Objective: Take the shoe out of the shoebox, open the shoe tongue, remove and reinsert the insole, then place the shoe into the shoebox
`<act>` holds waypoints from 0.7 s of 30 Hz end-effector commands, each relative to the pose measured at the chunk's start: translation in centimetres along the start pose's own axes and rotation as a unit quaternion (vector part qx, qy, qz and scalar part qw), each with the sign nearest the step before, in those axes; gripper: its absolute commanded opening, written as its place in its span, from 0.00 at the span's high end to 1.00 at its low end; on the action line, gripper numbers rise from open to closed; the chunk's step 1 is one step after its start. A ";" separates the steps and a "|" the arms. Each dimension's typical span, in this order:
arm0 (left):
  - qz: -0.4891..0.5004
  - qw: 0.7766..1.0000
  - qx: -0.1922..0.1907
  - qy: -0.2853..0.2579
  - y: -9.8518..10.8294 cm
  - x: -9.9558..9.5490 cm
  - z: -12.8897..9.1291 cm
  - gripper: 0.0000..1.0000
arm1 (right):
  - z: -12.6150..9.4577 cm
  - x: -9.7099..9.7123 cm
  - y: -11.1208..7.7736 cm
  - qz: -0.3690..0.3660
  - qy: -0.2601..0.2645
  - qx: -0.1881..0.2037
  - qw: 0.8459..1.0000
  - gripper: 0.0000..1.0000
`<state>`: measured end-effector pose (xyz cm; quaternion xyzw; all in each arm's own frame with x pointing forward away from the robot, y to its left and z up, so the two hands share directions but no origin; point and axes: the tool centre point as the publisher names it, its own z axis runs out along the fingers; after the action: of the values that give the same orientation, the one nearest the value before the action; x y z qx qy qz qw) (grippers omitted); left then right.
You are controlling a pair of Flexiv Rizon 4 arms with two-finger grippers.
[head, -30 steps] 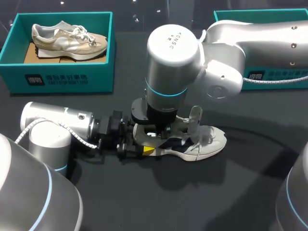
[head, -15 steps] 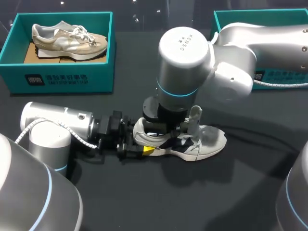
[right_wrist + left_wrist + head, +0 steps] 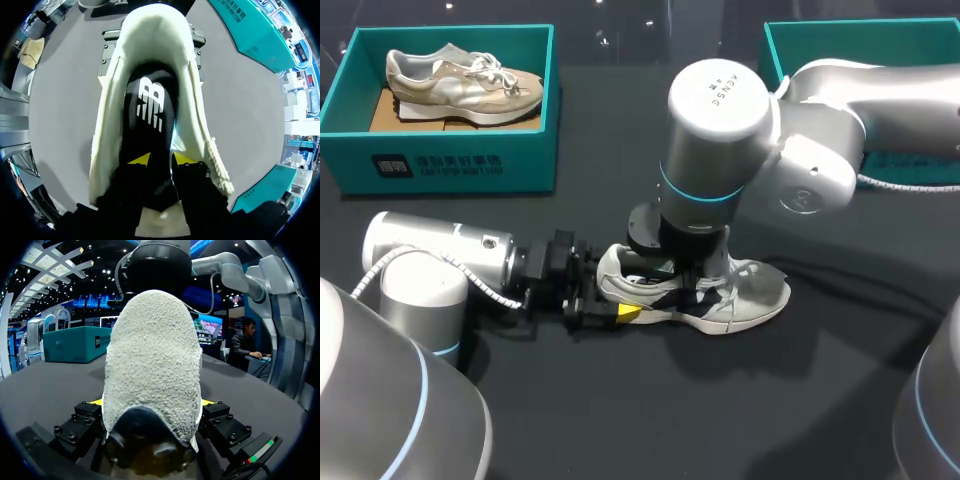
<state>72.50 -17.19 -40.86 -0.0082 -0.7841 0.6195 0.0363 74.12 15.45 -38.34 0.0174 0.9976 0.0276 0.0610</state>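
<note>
The white shoe point(image 3: 750, 300) lies on the dark table point(image 3: 620, 420), its heel clamped from both sides by the left gripper point(image 3: 618, 300). The right gripper point(image 3: 162, 160) is down inside the shoe's opening, over the black insole point(image 3: 150, 100). It is opening and does not have hold of the insole. The likely risk is that a hard pull drags the shoe out of the heel clamp, or folds the insole against the collar and jams it.

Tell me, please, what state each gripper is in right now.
Left gripper: closed on the shoe, at its heel.
Right gripper: over the insole; opening.
</note>
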 end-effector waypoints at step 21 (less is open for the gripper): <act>0.000 1.000 0.001 -0.001 0.0 0.1 -0.1 1.00 | 4.4 3.0 1.3 0.003 0.121 -0.013 0.993 0.82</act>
<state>72.34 -17.08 -41.12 -0.0091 -0.7841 0.6195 0.0364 72.27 16.30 -40.59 0.0173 0.9978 0.0467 -0.0442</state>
